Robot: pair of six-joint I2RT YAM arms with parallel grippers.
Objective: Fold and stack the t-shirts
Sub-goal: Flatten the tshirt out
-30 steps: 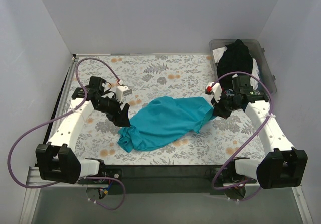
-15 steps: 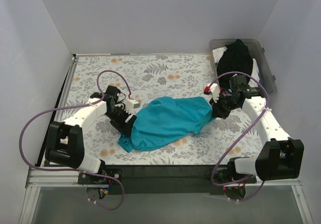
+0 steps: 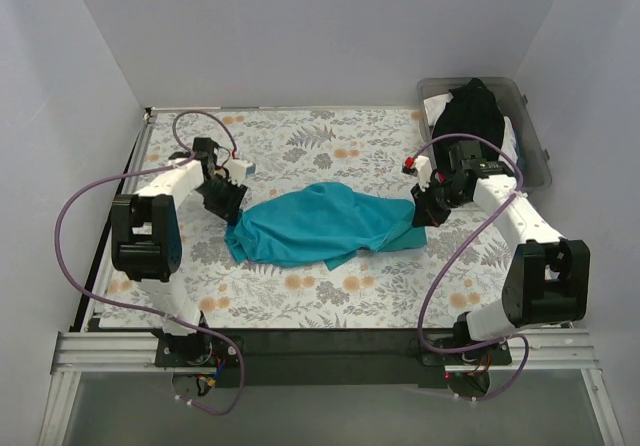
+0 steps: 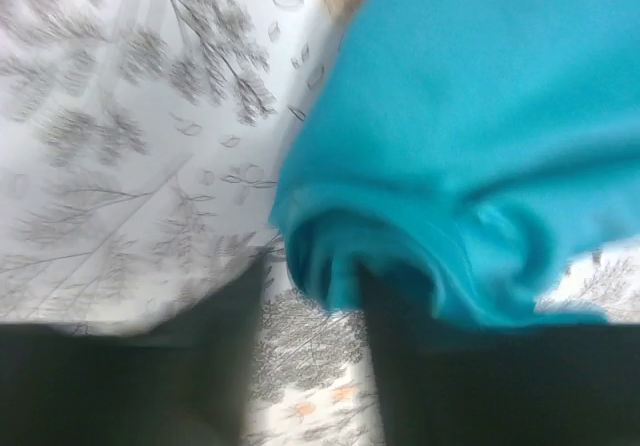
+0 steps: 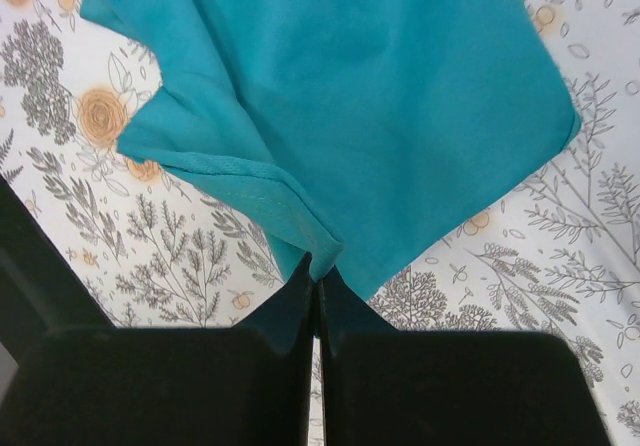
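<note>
The teal t-shirt [image 3: 320, 224] lies stretched in a long crumpled band across the middle of the floral tablecloth [image 3: 300, 136]. My right gripper [image 3: 420, 214] is shut on the hem at its right end, the fingertips [image 5: 317, 266] pinching a folded corner of the teal cloth [image 5: 350, 96]. My left gripper [image 3: 230, 209] is at the shirt's left end. In the blurred left wrist view its jaws [image 4: 315, 276] stand apart, with a bunched teal edge [image 4: 480, 116] at the fingertips. A black t-shirt [image 3: 470, 116] lies heaped in the bin at the back right.
A clear plastic bin [image 3: 535, 151] stands at the back right corner, partly off the cloth. White walls close in the back and both sides. Purple cables loop from both arms. The black front edge of the table runs below the cloth.
The left gripper moved toward the back of the table. The teal shirt went with it and is stretched longer and flatter. The left arm swung back.
</note>
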